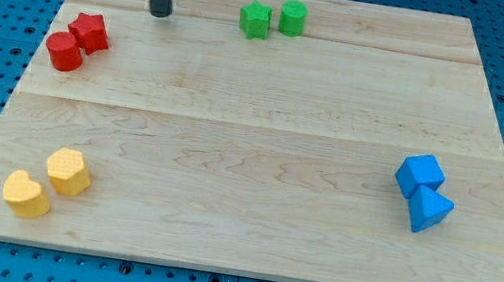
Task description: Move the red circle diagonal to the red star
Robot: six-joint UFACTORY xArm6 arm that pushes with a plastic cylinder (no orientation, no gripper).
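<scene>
The red circle [63, 52] sits near the board's left edge, touching the red star [90, 33], which lies just up and to its right. My tip [160, 13] rests on the board near the view's top, to the right of and above the red star, a clear gap away from both red blocks.
A green star [255, 19] and a green circle [293, 17] sit together at the view's top middle. A blue cube [420, 174] and a blue triangle [431, 211] sit at the right. A yellow heart [26, 194] and a yellow hexagon [68, 172] sit at the bottom left. The wooden board [254, 191] lies on blue pegboard.
</scene>
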